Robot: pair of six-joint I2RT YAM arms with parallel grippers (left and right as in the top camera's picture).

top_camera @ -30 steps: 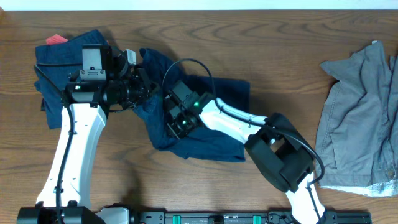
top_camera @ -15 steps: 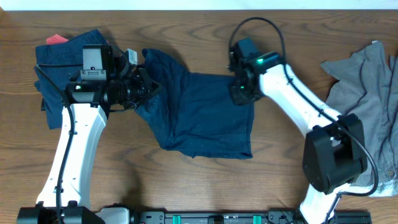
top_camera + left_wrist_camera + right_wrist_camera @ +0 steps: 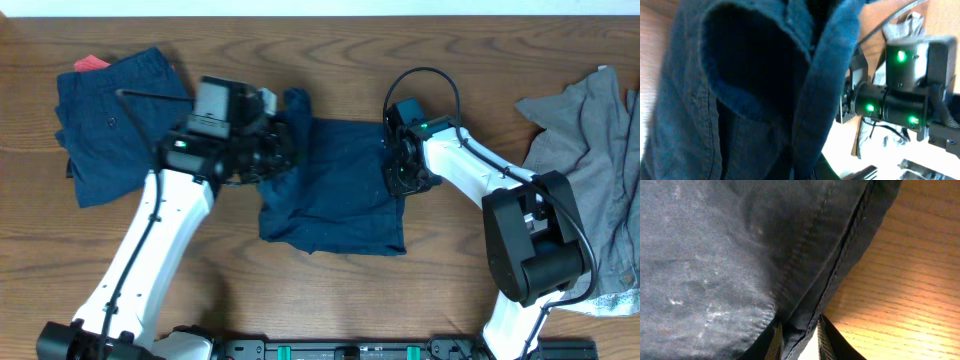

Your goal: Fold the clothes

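Note:
Dark blue shorts (image 3: 335, 195) lie in the middle of the table. My left gripper (image 3: 287, 152) is shut on their left edge and holds it lifted and bunched over the garment. In the left wrist view the blue cloth (image 3: 755, 90) fills most of the picture and hides the fingers. My right gripper (image 3: 394, 178) sits at the right edge of the shorts. In the right wrist view the right gripper (image 3: 799, 340) is part open at the stitched hem (image 3: 840, 265), low over the wood.
A folded navy garment (image 3: 110, 125) with a red piece (image 3: 90, 63) lies at the back left. A crumpled grey garment (image 3: 580, 190) lies at the right edge. The right arm (image 3: 900, 100) shows in the left wrist view.
My left gripper has moved right, carrying the left edge of the shorts toward the middle. My right gripper swung from the centre to the right edge and settled a little lower there.

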